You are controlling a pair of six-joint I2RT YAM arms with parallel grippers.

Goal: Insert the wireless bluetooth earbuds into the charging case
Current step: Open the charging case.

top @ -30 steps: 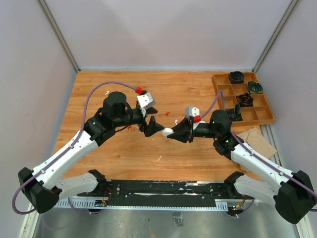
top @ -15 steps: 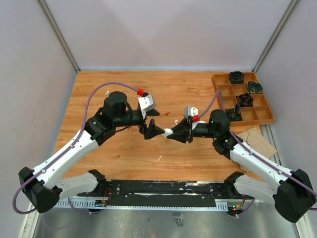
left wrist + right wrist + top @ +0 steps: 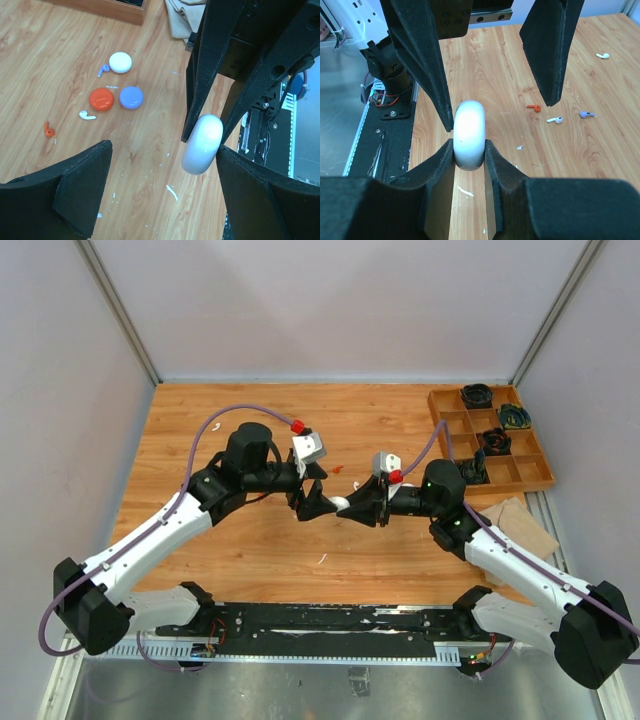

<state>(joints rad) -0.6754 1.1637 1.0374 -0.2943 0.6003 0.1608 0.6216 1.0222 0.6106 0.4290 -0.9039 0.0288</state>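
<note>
White, glossy and pebble-round, the charging case point(image 3: 468, 132) sits clamped edgewise in the right fingers point(image 3: 437, 167); left fingers point(image 3: 75, 185) stand wide apart either side, above the wood-grain bench point(image 3: 60, 90).

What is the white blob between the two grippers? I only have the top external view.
Observer: It is a white round puck held on edge, and the right gripper is shut on it.
Operator: Is the left gripper gripping it too?
Observer: No. The left gripper is open, with its jaws wide on either side of the puck.
Operator: Which earbuds lie loose?
Observer: An orange-red earbud, a white earbud and a pale purple earbud lie on the wood.
</note>
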